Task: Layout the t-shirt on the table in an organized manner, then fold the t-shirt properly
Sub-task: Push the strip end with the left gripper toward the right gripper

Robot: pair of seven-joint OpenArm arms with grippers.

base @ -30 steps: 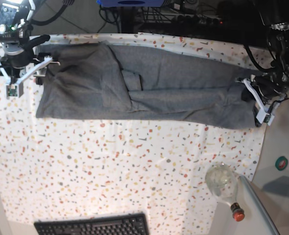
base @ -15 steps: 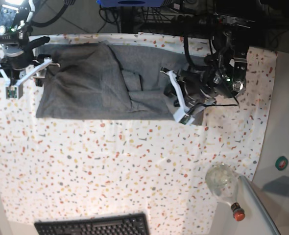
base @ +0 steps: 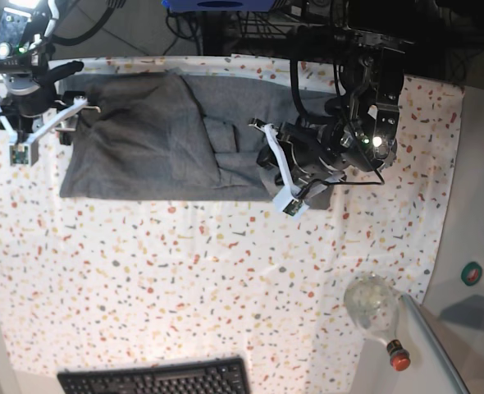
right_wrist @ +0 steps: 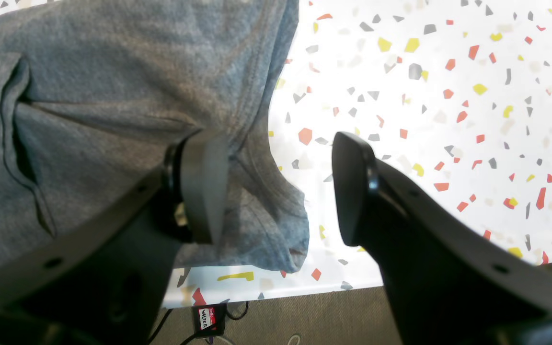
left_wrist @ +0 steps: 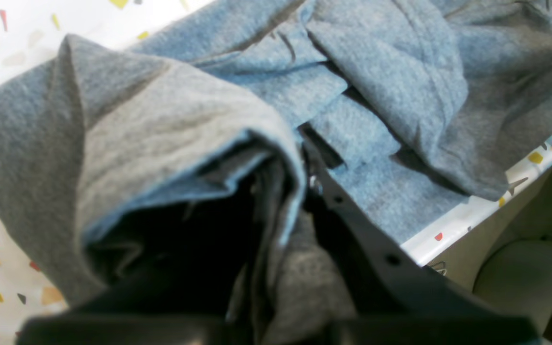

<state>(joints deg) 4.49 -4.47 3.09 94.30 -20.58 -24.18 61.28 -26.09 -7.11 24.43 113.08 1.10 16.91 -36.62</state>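
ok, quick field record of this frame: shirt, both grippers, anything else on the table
shirt: grey, lying along the table's far side, one end lifted and carried over the rest
table: white speckled cloth
left gripper: shut on shirt, over its middle; bunched cloth wraps the fingers in the wrist view
right gripper: open, holding nothing, at the shirt's corner near the table edge
bottle: clear, red cap, lying at the table's corner
keyboard: black, at the near edge

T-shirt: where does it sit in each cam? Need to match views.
Base: t-shirt lies across the table's upper part, one end carried by the left gripper.
Left wrist: fills the frame, bunched in the jaws.
Right wrist: upper left.
Shared landmark: the speckled white cloth.
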